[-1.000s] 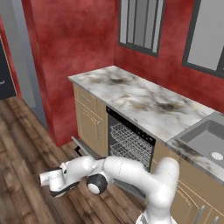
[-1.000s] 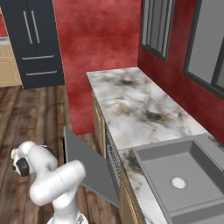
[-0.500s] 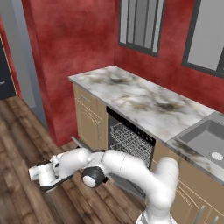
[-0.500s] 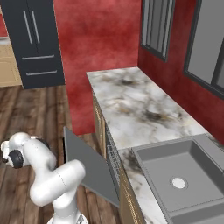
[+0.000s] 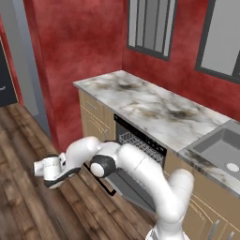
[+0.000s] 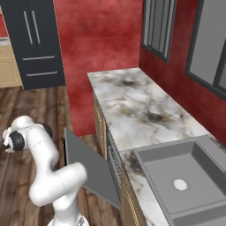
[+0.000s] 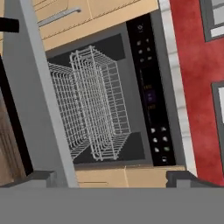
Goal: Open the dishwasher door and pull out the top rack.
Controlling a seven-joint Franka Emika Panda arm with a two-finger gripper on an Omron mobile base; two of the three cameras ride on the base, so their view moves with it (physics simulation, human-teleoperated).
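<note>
You have the dishwasher door point(image 6: 90, 170) swung down from the cabinet run under the marble bench point(image 5: 159, 110), hanging partway open; the right base view gives you its flat grey outer face tilted out over the wood floor point(image 6: 26, 110), while the hand view shows you its edge as a grey slab point(image 7: 39, 100) with the black bar handle point(image 7: 13, 127) along its far side. Inside the opening, the hand view lets you see the top rack point(image 7: 103, 107) as a pale wire basket sitting within the dark tub, beside the black control strip point(image 7: 151, 92); the left base view gives only a glimpse of wire grid point(image 5: 140, 146) behind the arm. Your pincer point(image 5: 47, 172) hangs out over the floor, apart from the door, and in the hand view its two tips point(image 7: 33, 178) stand spread wide with nothing between them. The sink point(image 6: 185, 176) lies further along the bench.
</note>
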